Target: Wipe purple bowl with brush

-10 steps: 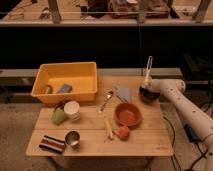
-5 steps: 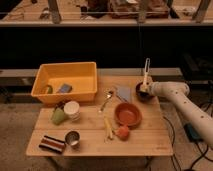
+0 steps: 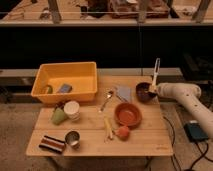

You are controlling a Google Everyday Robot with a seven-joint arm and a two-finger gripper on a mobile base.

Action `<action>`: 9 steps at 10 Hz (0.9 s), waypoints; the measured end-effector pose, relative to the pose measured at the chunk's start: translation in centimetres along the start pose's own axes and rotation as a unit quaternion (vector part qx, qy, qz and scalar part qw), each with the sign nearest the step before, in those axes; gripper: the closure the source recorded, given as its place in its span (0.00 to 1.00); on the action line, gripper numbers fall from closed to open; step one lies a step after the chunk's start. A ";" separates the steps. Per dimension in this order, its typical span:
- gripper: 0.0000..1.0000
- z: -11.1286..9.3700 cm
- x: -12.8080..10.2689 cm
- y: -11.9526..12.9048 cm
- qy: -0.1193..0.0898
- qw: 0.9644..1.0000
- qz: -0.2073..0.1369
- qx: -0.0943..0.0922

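Small, deep, glossy dark-purple bowl located at right rear of slatted wooden table, just beyond wider orange bowl. Slim brush with pale cream handle standing near upright, leaning slightly right, dark head down at bowl's right inner side; head itself not clearly made out. Two-finger gripper at end of white arm, at bowl's right rim, clamped on lower handle.

Recommended for the wiping step: keep head pressed lightly against inner wall, sweep round the rim and across the base, avoid pushing bowl toward table edge or grey cloth beside it.

Against previous frames: arm slightly higher and further right; brush still at bowl. Bowl position unchanged.
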State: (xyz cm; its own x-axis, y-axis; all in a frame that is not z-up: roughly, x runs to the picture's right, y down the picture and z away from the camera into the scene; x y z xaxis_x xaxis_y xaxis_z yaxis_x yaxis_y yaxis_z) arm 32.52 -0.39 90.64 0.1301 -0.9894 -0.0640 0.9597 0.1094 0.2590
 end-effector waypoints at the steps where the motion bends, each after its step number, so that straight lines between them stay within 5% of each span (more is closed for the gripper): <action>1: 0.83 0.8 0.2 0.2 0.004 1.000 0.004 0.000; 6: 0.83 6.4 0.5 -3.6 0.005 1.000 -0.005 0.023; 9: 0.83 6.6 0.3 -5.8 0.005 0.999 -0.022 0.042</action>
State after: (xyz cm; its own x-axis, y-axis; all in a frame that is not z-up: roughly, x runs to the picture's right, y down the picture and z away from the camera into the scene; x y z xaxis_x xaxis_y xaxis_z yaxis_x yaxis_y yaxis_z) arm 25.37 -1.97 95.44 0.0918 -0.9920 -0.0864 0.9403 0.0578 0.3353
